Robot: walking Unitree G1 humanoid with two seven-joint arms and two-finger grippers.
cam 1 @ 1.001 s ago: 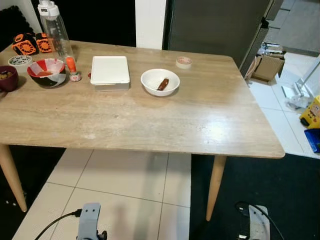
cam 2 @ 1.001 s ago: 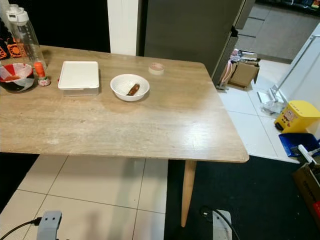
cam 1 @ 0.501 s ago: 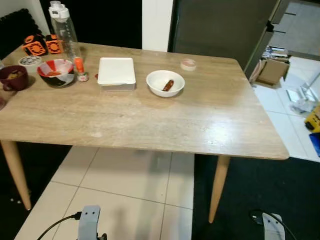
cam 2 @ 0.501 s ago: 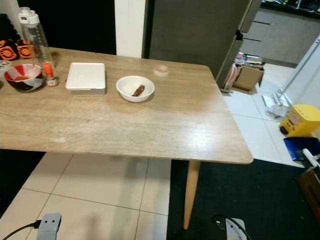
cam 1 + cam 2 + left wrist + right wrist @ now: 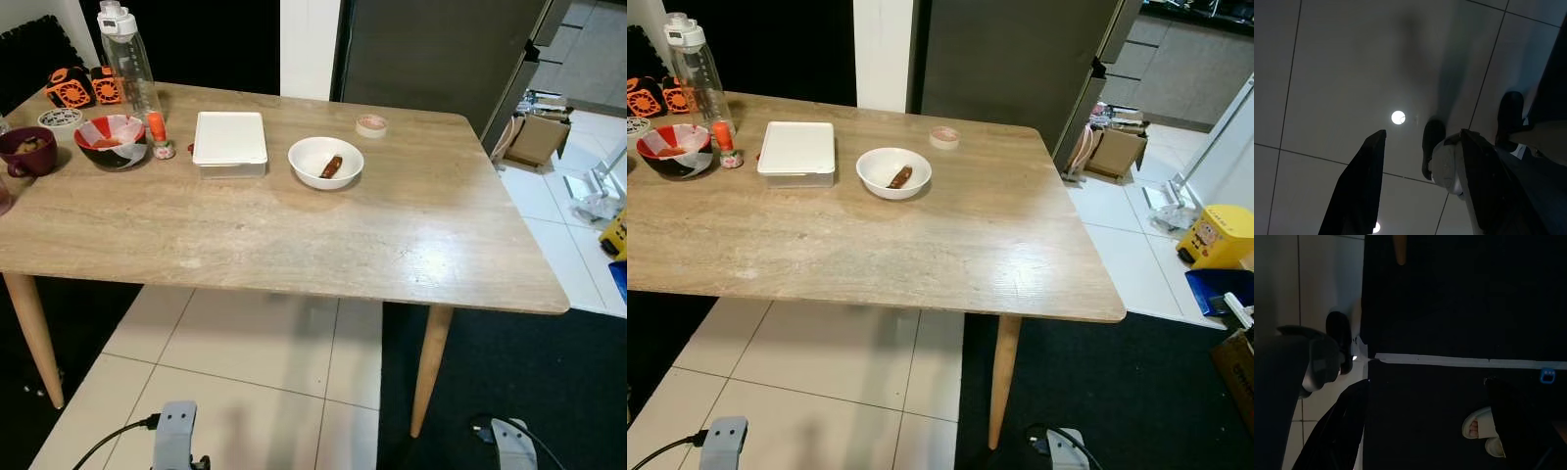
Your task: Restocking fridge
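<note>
Task item candidates on the counter (image 5: 294, 235): white lidded container (image 5: 230, 140) and white bowl (image 5: 325, 161) holding one brown piece of food, side by side near the far edge, just apart. The container lies left of the bowl. Small roll of tape (image 5: 371, 125) sits beyond the bowl, toward the far right corner.

Further left along the far edge: small orange-capped bottle (image 5: 157, 133), touching or just beside a red-and-white patterned bowl (image 5: 109, 140); tall clear water bottle (image 5: 126, 57) upright behind them; dark red mug (image 5: 24, 153) at the left end. Behind the counter's far right corner stands the grey fridge (image 5: 431, 54), door closed.

Grippers: both arms hang low, below the near edge of the counter, pointed at the tiled floor (image 5: 245, 362). Left gripper (image 5: 1415, 186) has fingers apart, nothing between them. Right gripper (image 5: 1430, 431) likewise spread and empty, over a dark mat; a sandalled foot of a person (image 5: 1481, 426) shows near it.

Key relation: both container and bowl lie forward of and above both grippers, across most of the counter's depth. The container's long axis runs roughly away from the robot. Judgement: the container is left of centre, so the left arm is nearer; the bowl is about central, reachable by either. Neither is in reach yet; an approach to the counter edge is needed first.
</note>
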